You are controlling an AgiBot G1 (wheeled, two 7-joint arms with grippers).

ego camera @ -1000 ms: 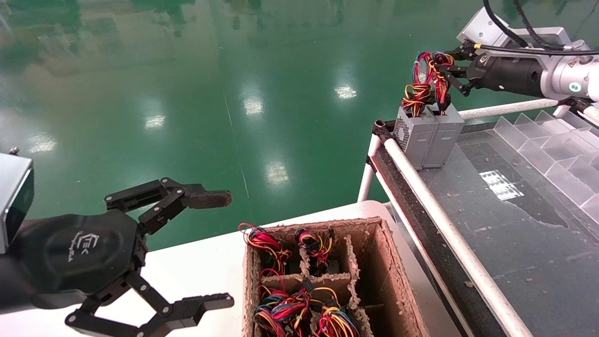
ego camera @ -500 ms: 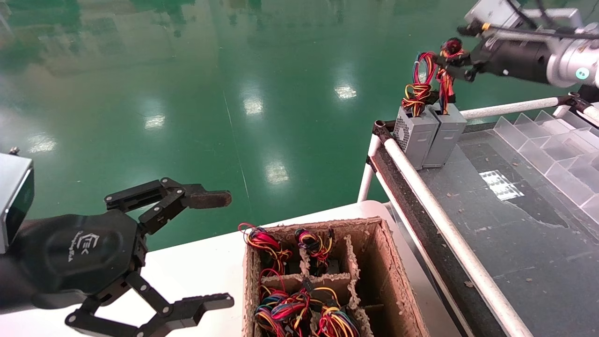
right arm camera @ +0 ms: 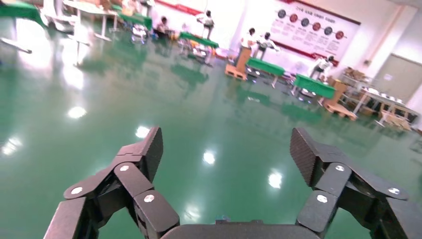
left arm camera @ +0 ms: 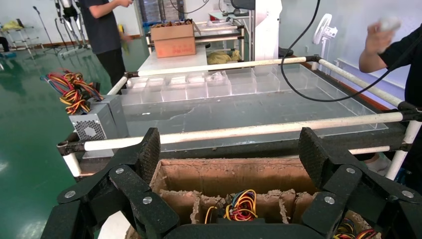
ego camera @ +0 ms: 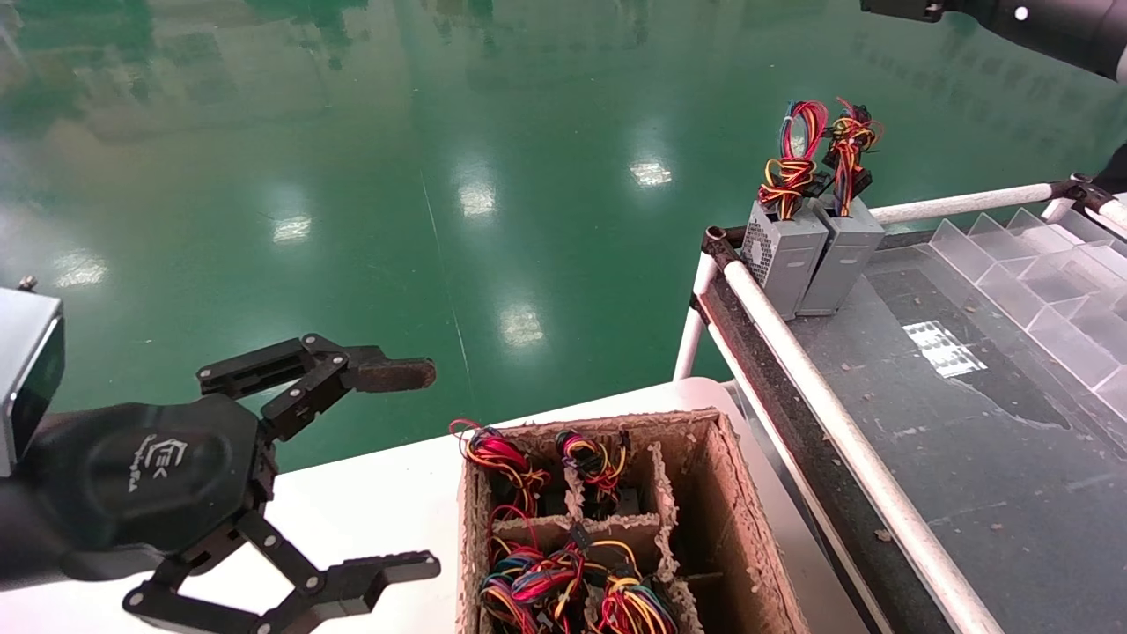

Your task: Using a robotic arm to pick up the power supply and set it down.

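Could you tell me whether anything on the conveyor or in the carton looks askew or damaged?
The power supply stands upright against a vented grey supply at the conveyor's corner, close beside the rail. The carton has ragged, torn edges and dividers. Nothing is spilled.

floor (ego camera: 352,132): glossy green (ceiling lights mirrored) | surface (ego camera: 968,423): dark, white-railed | far wall (right arm camera: 239,12): white, with poster (right arm camera: 313,25) | green tables (right arm camera: 313,84) beyond
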